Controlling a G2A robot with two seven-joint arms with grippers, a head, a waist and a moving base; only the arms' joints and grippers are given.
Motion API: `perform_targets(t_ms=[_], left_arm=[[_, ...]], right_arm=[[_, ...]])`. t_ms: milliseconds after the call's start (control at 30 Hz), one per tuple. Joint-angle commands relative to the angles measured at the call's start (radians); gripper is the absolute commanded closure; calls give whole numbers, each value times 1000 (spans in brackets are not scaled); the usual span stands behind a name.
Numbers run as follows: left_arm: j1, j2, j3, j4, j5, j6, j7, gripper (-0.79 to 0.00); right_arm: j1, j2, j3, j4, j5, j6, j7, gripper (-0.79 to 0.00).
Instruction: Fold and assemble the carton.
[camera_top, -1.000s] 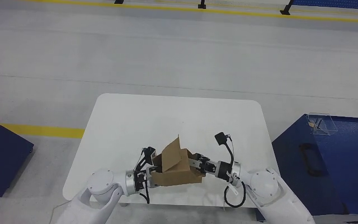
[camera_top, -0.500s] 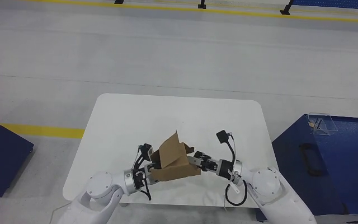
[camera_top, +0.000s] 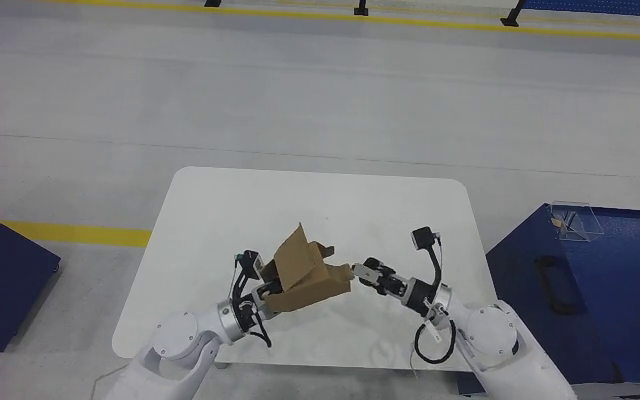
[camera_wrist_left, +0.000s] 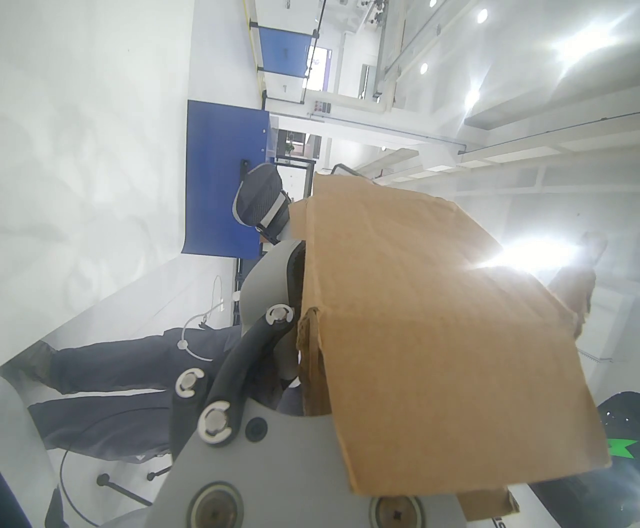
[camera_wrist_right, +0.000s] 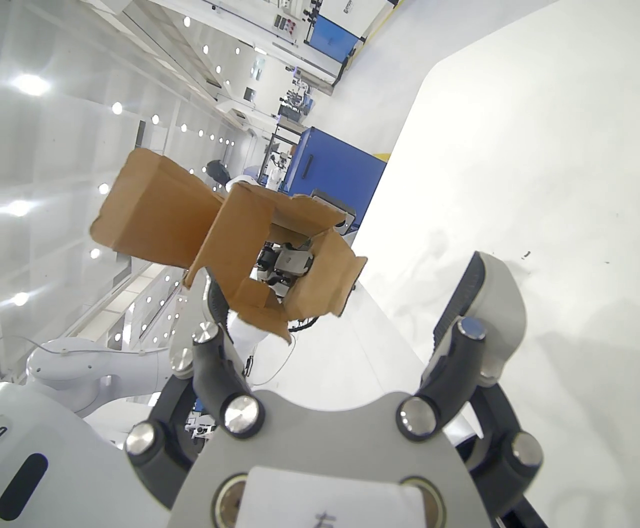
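The brown cardboard carton (camera_top: 303, 272) is half unfolded, with loose flaps, and hangs tilted above the front part of the white table (camera_top: 400, 210). My left gripper (camera_top: 263, 291) is shut on the carton's left side; in the left wrist view a carton wall (camera_wrist_left: 430, 350) runs between its fingers. My right gripper (camera_top: 362, 270) is just right of the carton, open and holding nothing. In the right wrist view its two fingers (camera_wrist_right: 472, 300) stand spread, and the carton (camera_wrist_right: 225, 235) lies beyond them with its open end facing the camera.
A blue cabinet (camera_top: 570, 285) stands off the table's right side and another blue unit (camera_top: 20, 280) off its left. Both arms are near the table's front edge. The far half of the table is bare.
My right gripper has let go of the carton and drawn back to the right. My left gripper has carried the carton a little left and away, tilting it.
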Motion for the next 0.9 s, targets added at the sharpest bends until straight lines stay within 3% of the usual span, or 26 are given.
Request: perform_targets(t_ms=[0,100,867], left_arm=[[3,-1,-5,3,-11,-3,12,0],[5,-4,-14,5,-3,-24,58,0],[27,-10,4,-22,39,-2,44,0]], right_arm=[[-14,2,4,-8,-15,11,21,-785],[-20,2,-6,-11,-78,33,7,-785],[86,-34,-154,26,-212,105,-57,-785]])
